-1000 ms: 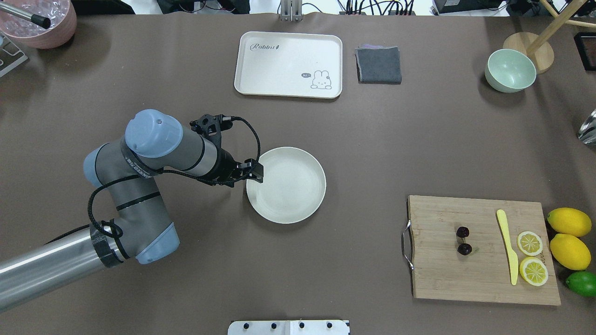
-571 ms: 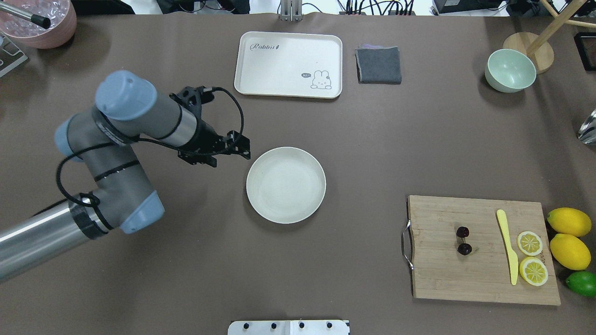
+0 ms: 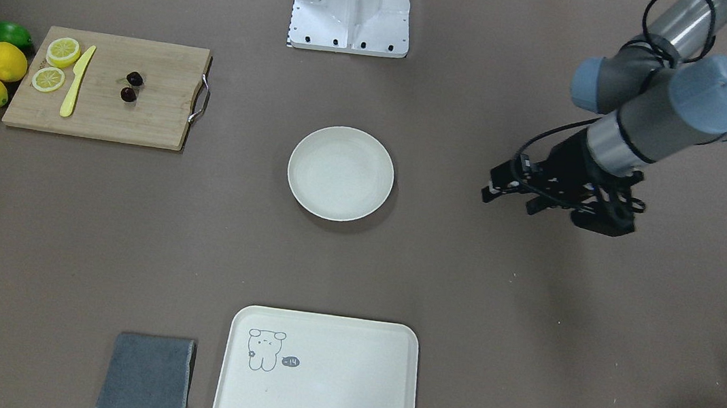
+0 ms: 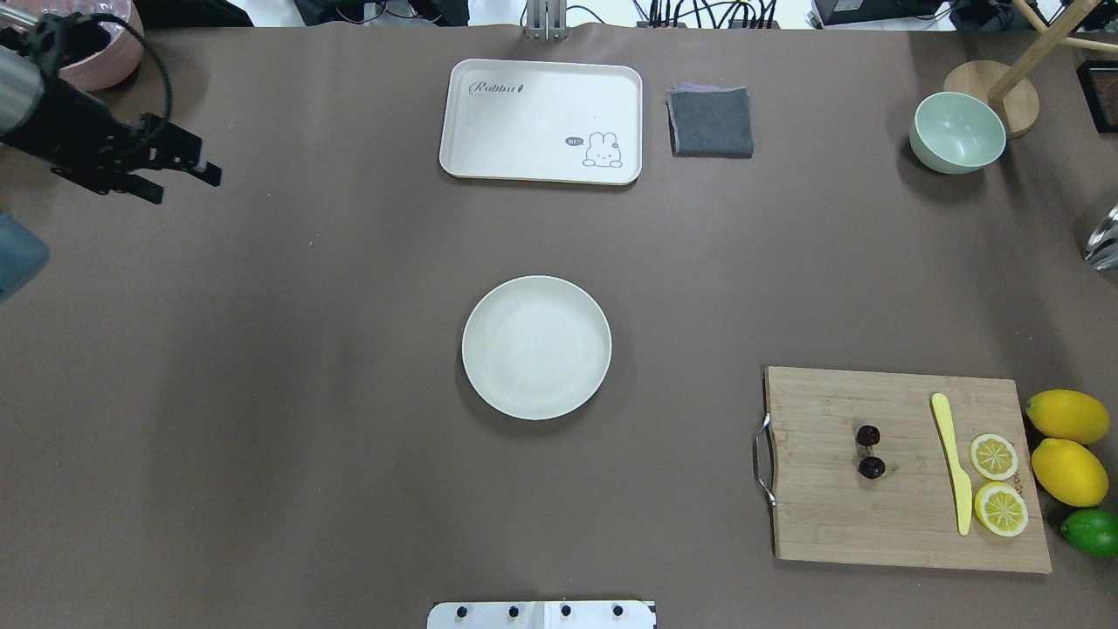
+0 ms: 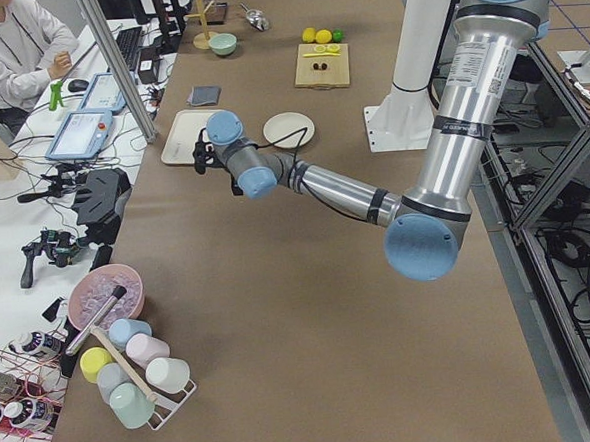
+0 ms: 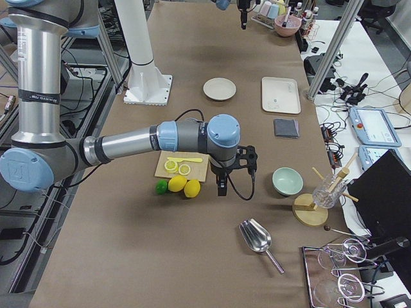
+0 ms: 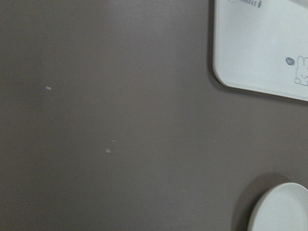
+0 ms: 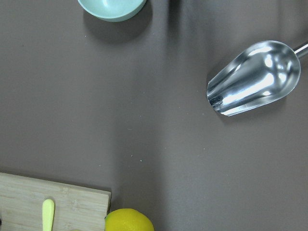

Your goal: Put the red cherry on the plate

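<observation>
The red cherry, two tiny dark fruits joined by stems, lies on the wooden cutting board at the right. The round cream plate sits bare at the table's middle, and its edge shows in the left wrist view. My left gripper hovers far to the left of the plate, open and holding nothing. My right gripper shows only in the exterior right view, hanging past the lemons. I cannot tell there whether it is open or shut.
A cream tray, a grey cloth and a green bowl line the far side. On the board lie a yellow knife and lemon slices; lemons and a lime sit beside it. A metal scoop lies nearby.
My left arm has pulled back from the plate's left rim, up and to the far left of the table. The plate and the cherry have not moved.
</observation>
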### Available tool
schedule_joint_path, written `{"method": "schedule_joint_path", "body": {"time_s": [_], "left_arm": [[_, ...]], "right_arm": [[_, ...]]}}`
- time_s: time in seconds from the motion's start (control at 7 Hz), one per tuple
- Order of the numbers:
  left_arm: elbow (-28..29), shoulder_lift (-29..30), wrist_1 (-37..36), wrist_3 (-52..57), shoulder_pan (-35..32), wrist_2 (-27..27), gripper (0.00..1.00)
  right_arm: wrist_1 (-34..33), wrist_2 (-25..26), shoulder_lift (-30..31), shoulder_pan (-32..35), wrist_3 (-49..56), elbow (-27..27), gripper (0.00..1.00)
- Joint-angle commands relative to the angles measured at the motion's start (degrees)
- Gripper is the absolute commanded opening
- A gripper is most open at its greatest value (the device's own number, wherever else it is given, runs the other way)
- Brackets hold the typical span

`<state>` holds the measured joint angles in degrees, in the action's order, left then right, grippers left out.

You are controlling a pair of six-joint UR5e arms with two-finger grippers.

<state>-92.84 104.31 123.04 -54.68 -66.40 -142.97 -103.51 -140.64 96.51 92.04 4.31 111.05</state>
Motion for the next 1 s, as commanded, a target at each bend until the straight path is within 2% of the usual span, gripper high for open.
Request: {"method": "schedule_joint_path", "body": {"time_s": [0.0,0.43,0.71,0.86], "left_arm": [[4.0,-3.4,0.1,6.2,-6.6,-3.1,0.98],[7.8,-3.3,0.1,14.7,-8.7,-3.5,0.98],[7.3,-3.5,0.4,15.0,-10.0,-3.9,0.98],[7.3,-4.0,0.4,16.8,-10.6,-5.8,0.98]], "right_arm": [[1.3,-1.8,3.7,0.1,-0.3,5.8,1.00],[5.4,-2.8,1.9,-4.6,-8.3,8.5,1.00],[5.5,-1.7,0.4,-10.5,-15.8,12.2,0.99],[5.5,-1.7,0.2,-12.7,-18.2,14.3,0.99]]}}
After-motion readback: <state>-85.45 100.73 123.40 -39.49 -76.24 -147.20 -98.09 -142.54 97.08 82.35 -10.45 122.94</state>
